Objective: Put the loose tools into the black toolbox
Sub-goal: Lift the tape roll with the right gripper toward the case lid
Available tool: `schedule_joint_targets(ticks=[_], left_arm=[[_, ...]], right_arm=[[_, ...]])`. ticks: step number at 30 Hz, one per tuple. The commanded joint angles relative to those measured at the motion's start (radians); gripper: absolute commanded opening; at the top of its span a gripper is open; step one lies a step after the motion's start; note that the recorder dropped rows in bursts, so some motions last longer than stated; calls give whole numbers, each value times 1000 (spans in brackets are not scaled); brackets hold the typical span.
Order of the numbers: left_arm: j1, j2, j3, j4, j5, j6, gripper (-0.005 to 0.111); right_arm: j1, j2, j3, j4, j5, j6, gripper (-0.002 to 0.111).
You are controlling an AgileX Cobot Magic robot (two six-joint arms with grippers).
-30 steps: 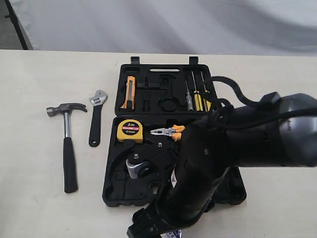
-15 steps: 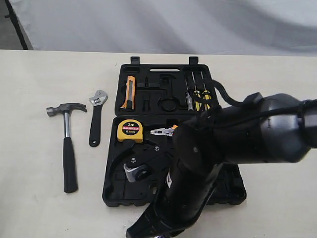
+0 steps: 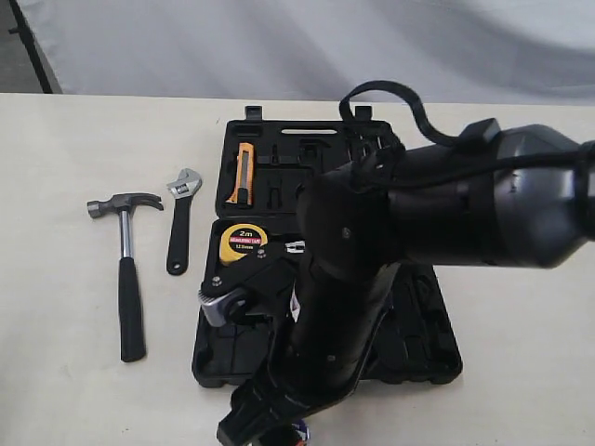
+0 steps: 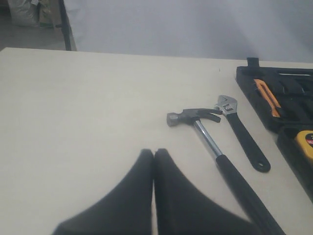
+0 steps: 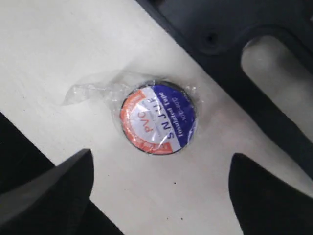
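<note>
On the pale table [image 3: 74,372] the black toolbox [image 3: 429,348] lies open in the middle, both halves flat. The right arm [image 3: 446,214] reaches across it toward the near edge and hides much of the lower half.

To the left of the toolbox, on the bare table, lie the hammer [image 3: 128,279] and the wrench [image 3: 179,228]. They lie side by side and a little apart, with the long axes nearly parallel and the heads at the far end. The left gripper [image 4: 153,152] has its fingers pressed together and holds nothing. In its wrist view both tools lie ahead of it and off to one side, so I judge the left arm is the nearer one for them.

The smallest thing is the tape roll [image 5: 157,119]. It lies flat on the table in its clear wrap, label up, just beside the toolbox edge with the handle slot, outside the case. The right gripper [image 5: 160,176] has its fingers wide apart, and the roll sits ahead of it, about in line with the gap. The roll is round, so no axis matters. The coming move seems to be a straight advance and a closing on it.
</note>
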Motion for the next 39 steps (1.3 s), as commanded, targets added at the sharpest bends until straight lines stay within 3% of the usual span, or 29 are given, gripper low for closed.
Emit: schedule_joint_targets(ticks=[1, 16, 18, 20, 22, 25, 29, 34, 39], left_arm=[[3, -8, 9, -14, -17, -10, 1], [3, -8, 9, -14, -17, -10, 1], [3, -8, 9, -14, -17, -10, 1], [3, -8, 9, -14, -17, -10, 1], [3, -8, 9, -14, -17, -10, 1], [3, -8, 9, -14, -17, -10, 1], [3, -8, 9, -14, -17, -10, 1], [3, -8, 9, -14, -17, -10, 1], [3, -8, 9, -14, -17, -10, 1]], right_arm=[[44, 20, -1, -25, -28, 46, 74], [77, 158, -1, -149, -106, 160, 73], [77, 171, -1, -149, -96, 162, 62], [77, 153, -32, -148, 1, 167, 18], [77, 107, -85, -149, 77, 149, 1], [58, 27, -179, -178, 140, 119, 0], [-104, 32, -344, -204, 201, 70, 0], [-280, 152, -486, -206, 195, 62, 0], [-384, 310, -665, -209, 173, 65, 0]])
